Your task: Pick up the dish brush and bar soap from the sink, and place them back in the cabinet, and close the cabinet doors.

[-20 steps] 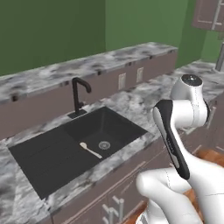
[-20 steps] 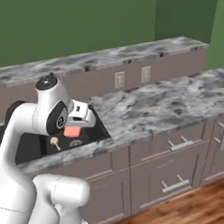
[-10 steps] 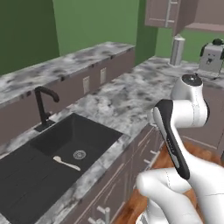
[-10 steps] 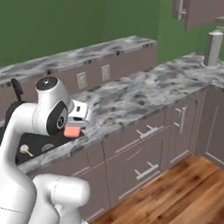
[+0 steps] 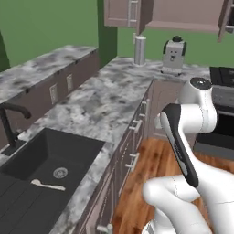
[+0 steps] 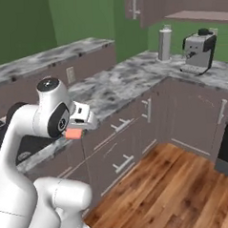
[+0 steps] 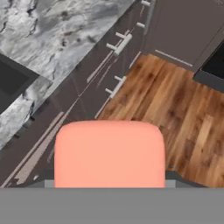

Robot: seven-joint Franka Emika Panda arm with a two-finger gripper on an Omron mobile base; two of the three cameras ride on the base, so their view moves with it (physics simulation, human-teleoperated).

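Clamped on the salmon-pink rectangular bar soap (image 6: pixel 74 133): end effector (image 6: pixel 77 132), carried high in front of the white arm's shoulder, beyond the front edge of the grey marbled bench (image 6: pixel 119 84). In the hand view, soap (image 7: pixel 109 154) large across the lower centre, over brown wood-plank floor (image 7: pixel 175 113) and taupe drawer fronts. Plenty of open room below and to the right over the floor. Arm folded tight, elbow up, forearm angled down along the body. Wide matte-black sink (image 5: pixel 32 183) set in the bench at lower left, slim black faucet (image 5: pixel 9 123) behind it. Pale cream dish brush (image 5: pixel 48 185) lying on the sink floor just beside the round metal drain (image 5: pixel 60 172). Taupe-brown wall cabinet (image 5: pixel 183 16) high above the far corner, doors (image 5: pixel 125 13) swung open. Grey coffee machine (image 6: pixel 198 51) and steel cylinder (image 6: pixel 164 43) on the bench beneath.
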